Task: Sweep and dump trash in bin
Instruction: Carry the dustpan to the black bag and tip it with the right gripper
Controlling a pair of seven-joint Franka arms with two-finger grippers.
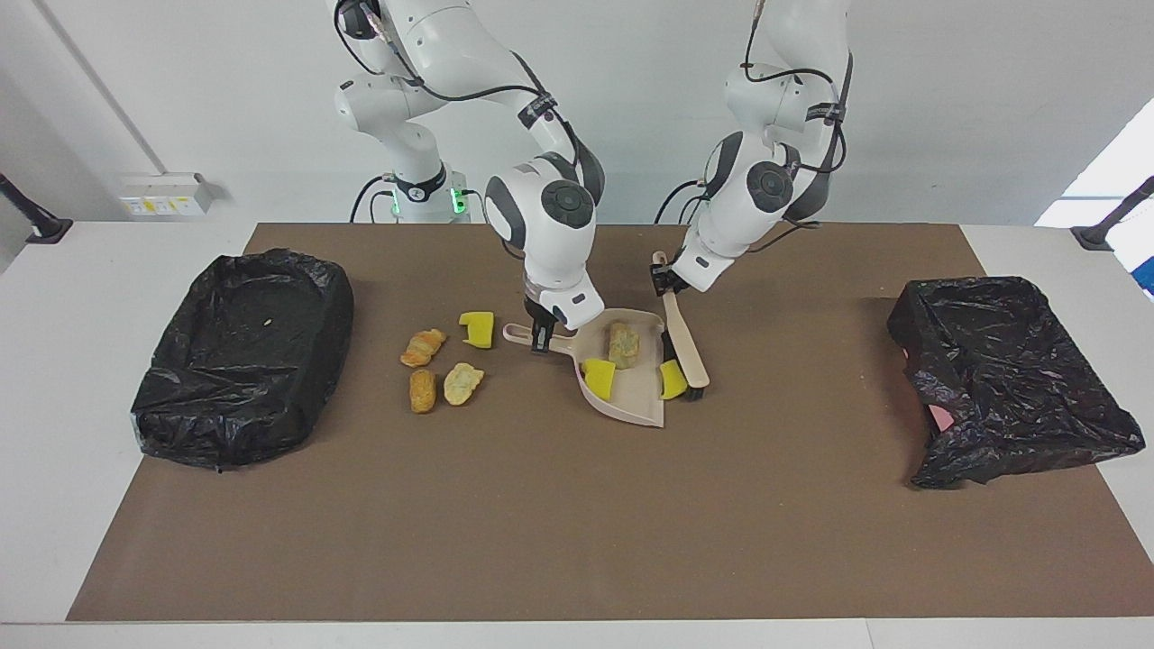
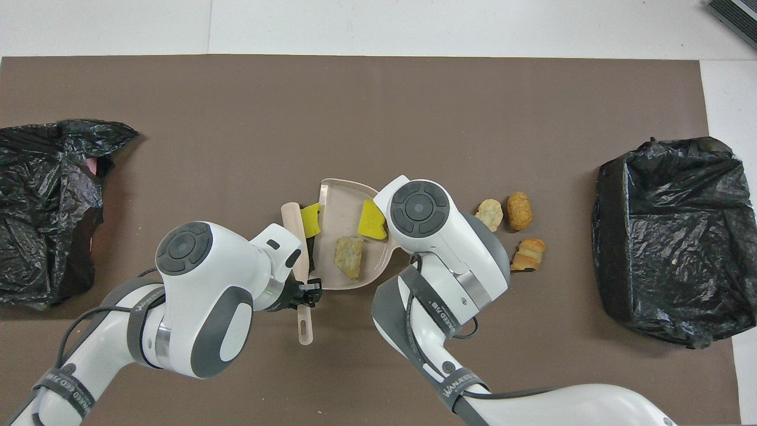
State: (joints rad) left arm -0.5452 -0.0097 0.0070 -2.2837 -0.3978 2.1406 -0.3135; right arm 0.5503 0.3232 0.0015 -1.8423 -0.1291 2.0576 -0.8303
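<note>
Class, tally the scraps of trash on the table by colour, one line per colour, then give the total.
Yellow sponge pieces: 3
Pale beige lumps: 2
Orange-brown bread pieces: 2
Total: 7

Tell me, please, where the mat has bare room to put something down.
The mat is bare farther from the robots than the dustpan, and between dustpan and the black bin at the left in the overhead view. Crowded: around the dustpan, brush and the loose scraps.
</note>
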